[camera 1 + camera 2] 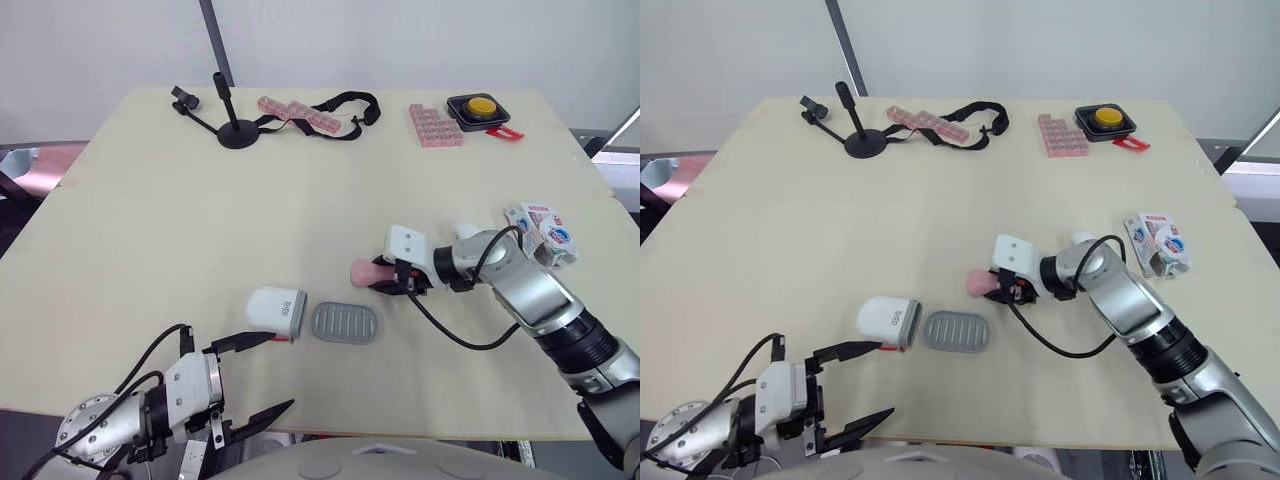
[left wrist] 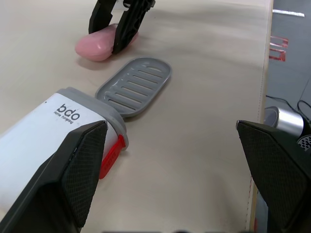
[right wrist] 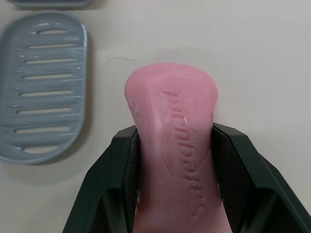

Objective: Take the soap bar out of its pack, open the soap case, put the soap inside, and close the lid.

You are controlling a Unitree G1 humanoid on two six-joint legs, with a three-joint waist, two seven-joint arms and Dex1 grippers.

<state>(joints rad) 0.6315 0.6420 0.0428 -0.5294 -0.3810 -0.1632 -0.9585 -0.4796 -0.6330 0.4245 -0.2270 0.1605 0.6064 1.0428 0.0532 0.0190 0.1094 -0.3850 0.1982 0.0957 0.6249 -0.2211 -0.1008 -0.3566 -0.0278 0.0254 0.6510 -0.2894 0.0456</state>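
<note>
My right gripper (image 1: 383, 279) is shut on the pink soap bar (image 1: 364, 271), low over the table; the wrist view shows the soap bar (image 3: 171, 131) pinched between both fingers. To the left of the soap lies a grey slotted tray (image 1: 346, 323) of the soap case, flat on the table. Beside it the white case shell (image 1: 275, 310) marked "bdo" lies on its side with a red tab (image 2: 111, 155). The emptied soap pack (image 1: 541, 232) rests at the right. My left gripper (image 1: 277, 372) stands open at the table's front edge, one finger (image 2: 77, 165) next to the white shell.
At the back of the table stand a black clamp stand (image 1: 236, 130), a black strap (image 1: 345, 105), two pink pill organisers (image 1: 434, 125), and a yellow button in a black box (image 1: 479, 108). The front table edge (image 1: 420, 432) lies close under my left arm.
</note>
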